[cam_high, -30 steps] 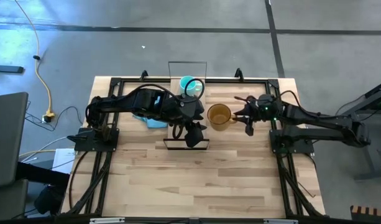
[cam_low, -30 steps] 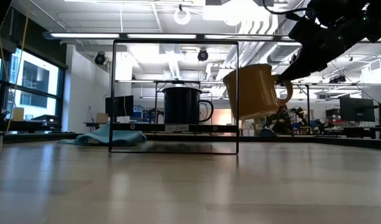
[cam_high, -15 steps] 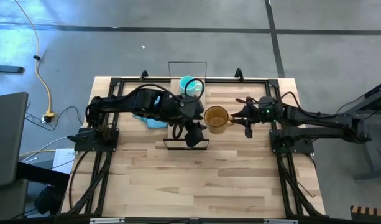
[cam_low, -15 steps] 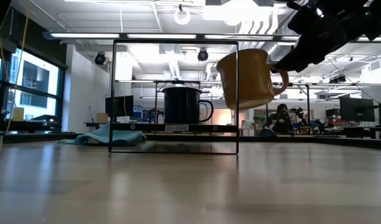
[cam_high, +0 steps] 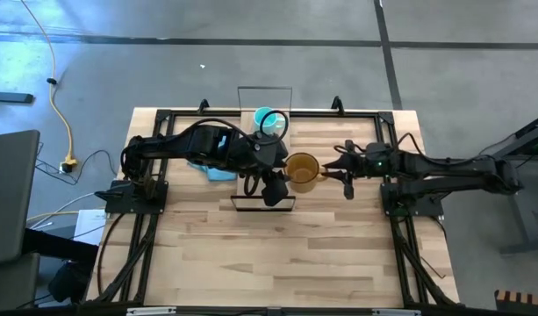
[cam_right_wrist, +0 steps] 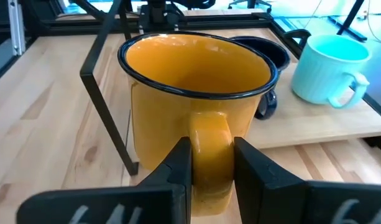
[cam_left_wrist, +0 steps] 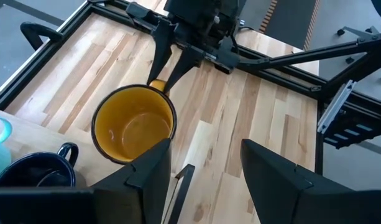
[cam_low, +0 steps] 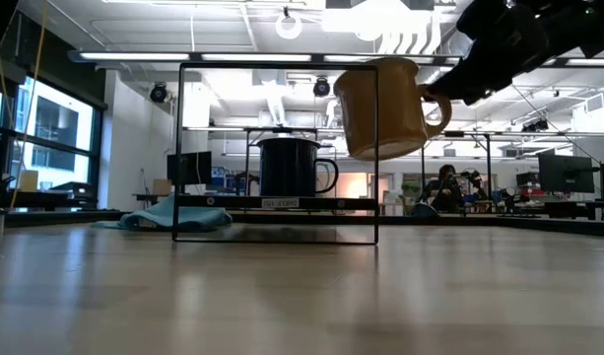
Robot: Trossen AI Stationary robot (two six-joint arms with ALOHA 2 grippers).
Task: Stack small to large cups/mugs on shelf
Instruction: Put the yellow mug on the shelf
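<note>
1 amber mug (cam_low: 382, 108) higher, nearer shelf (cam_low: 278, 204) now.

This is a robotics lab or workshop in a large open industrial room. The low view shows a high ceiling with long strip lights (cam_low: 233, 56) and exposed ducting, tall windows (cam_low: 45, 128) on the left, and far benches carrying monitors (cam_low: 558, 173) and equipment. From above, the wooden table (cam_high: 277, 254) stands on a bare grey concrete floor (cam_high: 93, 61), where a yellow cable (cam_high: 62, 105) trails to a plug at the left.
</note>
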